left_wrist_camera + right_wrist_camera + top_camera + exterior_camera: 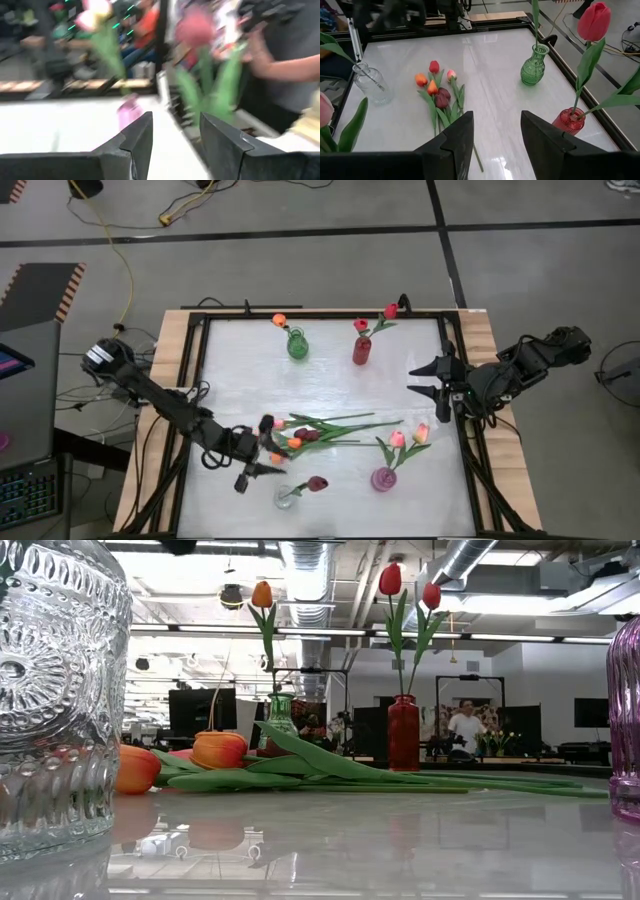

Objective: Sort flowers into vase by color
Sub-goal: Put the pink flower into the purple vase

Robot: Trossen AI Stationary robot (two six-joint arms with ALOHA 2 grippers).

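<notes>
Loose tulips (312, 430) with orange, pink and maroon heads lie in a pile on the middle of the white table (240, 370). A green vase (297, 346) holds an orange tulip. Two red tulips stand in a red vase (361, 351), and two pink ones in a purple vase (384, 478). A clear vase (285, 498) holds a maroon tulip (318, 483) by its stem. My left gripper (266, 471) is open, level, high up behind the clear vase, with nothing between its fingers (142, 135). My right gripper (425, 378) hangs open at the table's right edge, empty (495, 135).
A black frame (300, 311) runs around the table. In the low view, the clear vase (55, 690) stands close on the left and the purple vase (625, 720) on the right. Beyond the table a person (290, 65) shows in the left wrist view.
</notes>
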